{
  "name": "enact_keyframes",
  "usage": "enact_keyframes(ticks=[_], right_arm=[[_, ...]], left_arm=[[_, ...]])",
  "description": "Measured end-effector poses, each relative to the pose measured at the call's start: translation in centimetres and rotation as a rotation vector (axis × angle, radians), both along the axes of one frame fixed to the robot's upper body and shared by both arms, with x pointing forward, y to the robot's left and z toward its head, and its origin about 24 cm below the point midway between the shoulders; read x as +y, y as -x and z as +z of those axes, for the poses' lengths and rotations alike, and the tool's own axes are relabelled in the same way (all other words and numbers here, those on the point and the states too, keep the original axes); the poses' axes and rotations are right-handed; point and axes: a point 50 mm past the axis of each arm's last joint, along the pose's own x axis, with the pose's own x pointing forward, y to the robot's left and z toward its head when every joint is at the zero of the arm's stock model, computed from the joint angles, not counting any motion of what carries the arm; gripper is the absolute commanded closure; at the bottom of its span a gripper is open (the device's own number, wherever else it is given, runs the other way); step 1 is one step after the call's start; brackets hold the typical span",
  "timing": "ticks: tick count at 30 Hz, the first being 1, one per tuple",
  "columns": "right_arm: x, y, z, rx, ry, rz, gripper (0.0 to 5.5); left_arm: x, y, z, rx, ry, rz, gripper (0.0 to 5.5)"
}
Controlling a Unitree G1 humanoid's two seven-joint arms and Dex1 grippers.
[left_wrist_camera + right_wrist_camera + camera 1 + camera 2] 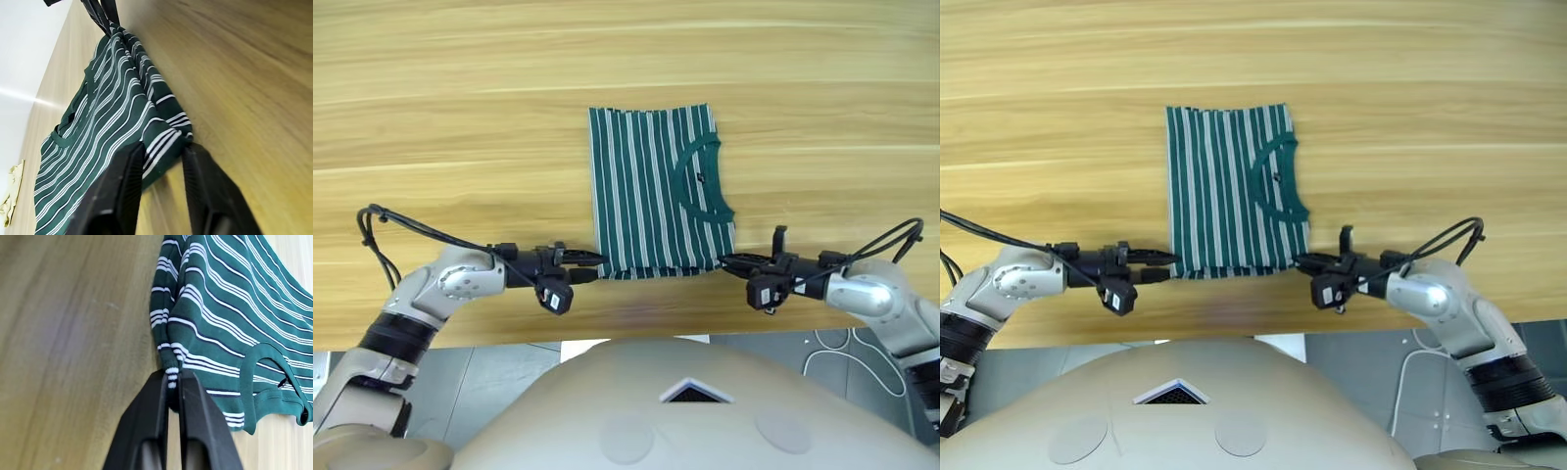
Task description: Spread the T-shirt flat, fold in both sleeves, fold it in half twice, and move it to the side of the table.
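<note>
A green T-shirt (651,186) with white stripes lies folded into a tall rectangle on the wooden table (460,117), collar showing on its right side. My left gripper (597,266) is at the near left corner, its fingers (128,171) closed around the bunched layers of that corner (164,147). At the near right corner my right gripper (722,260) is shut tight on the striped edge (172,373). Both grippers lie low, close to the tabletop, facing each other across the shirt's near edge.
The table's front edge (636,328) runs a little nearer me than both grippers, with grey floor (489,367) below it. Bare wood stretches wide to the left, right and far side of the shirt. Cables loop off both wrists (372,230).
</note>
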Motion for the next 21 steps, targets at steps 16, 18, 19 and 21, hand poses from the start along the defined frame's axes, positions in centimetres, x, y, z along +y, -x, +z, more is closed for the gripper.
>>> enact_keyframes(ticks=[16, 18, 19, 21], right_arm=[[-0.2, 0.6, 0.2, 0.0, -0.017, 0.002, 5.41], [-0.3, 1.1, 0.9, -0.026, -0.036, 0.018, 5.41], [-0.3, 1.5, 1.4, -0.027, -0.065, 0.03, 5.41], [-0.3, 2.5, 2.1, -0.011, -0.103, 0.055, 5.41]], left_arm=[[0.3, 0.0, 0.2, 0.009, -0.005, 0.018, 5.32], [0.9, 0.9, 0.4, 0.057, 0.01, 0.035, 5.32], [1.0, 1.5, 0.6, 0.081, 0.022, 0.031, 5.32], [1.4, 2.4, 1.2, 0.116, 0.045, 0.024, 5.32]])
